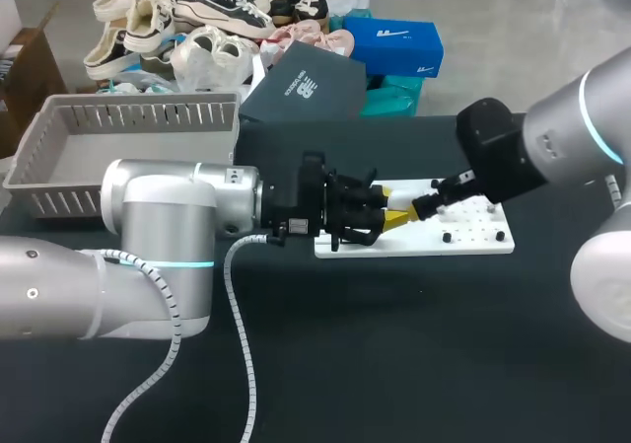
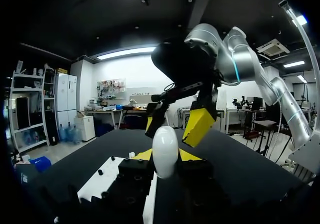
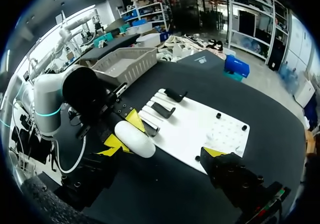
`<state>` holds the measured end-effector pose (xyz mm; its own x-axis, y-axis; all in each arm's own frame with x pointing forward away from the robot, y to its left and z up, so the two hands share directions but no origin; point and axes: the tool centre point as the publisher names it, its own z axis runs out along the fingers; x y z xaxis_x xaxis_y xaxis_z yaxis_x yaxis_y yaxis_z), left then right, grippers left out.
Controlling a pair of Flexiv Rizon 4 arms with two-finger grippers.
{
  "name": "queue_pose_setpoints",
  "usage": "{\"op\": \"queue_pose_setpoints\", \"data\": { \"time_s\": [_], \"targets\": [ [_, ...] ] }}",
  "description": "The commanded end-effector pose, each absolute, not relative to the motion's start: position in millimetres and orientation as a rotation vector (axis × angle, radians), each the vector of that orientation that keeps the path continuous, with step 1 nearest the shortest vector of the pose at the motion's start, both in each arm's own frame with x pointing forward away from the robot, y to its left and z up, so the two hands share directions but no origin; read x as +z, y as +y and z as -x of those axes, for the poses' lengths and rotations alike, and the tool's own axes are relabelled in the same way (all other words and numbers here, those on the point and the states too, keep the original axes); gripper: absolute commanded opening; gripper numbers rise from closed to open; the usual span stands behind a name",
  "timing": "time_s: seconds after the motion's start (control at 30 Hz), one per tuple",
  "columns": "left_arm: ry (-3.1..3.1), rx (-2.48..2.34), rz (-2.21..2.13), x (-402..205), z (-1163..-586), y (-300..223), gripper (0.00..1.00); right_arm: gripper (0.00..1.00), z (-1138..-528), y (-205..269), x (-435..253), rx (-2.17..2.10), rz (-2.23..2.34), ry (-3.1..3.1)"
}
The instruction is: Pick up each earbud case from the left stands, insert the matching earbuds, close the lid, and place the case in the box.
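Observation:
A white, egg-shaped earbud case [image 2: 165, 151] with its lid down is held on its side between the yellow tips of my left gripper [image 2: 166, 158], which is shut on it. In the head view the left gripper [image 1: 392, 216] hovers over the left end of the white board [image 1: 473, 243], and the case is mostly hidden there. My right gripper [image 1: 421, 206] faces it from the right. Its fingers stand wide open on either side of the case [image 3: 135, 139], not touching it. Seen from the left wrist, the right gripper [image 2: 175, 125] straddles the far end of the case.
Black stands [image 3: 165, 109] rise from the white board [image 3: 200, 129], with small black pegs [image 3: 218, 115] near its far end. A grey slatted basket [image 1: 59, 137] stands at the table's back left. Dark tabletop stretches in front of the board.

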<state>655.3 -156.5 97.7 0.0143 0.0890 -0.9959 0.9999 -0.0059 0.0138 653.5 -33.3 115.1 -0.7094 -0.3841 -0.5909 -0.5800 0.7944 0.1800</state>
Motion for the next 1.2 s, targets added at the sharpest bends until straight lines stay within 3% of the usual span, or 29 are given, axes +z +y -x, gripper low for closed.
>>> {"op": "queue_pose_setpoints", "data": {
  "time_s": [0.03, 0.9, 1.2],
  "targets": [
    [1.259, -1.16, -1.284, 97, -656, -157, 0.0, 1.0, -655, -31, 114, 0.379, 0.674, 2.444],
    [1.259, -1.16, -1.284, 97, -656, -157, 0.0, 1.0, -673, -29, 136, 0.335, 0.652, 2.398],
    [1.259, -1.16, -1.284, 97, -656, -157, 0.0, 1.0, -684, -69, 146, 0.081, 0.594, 2.358]
  ]
}}
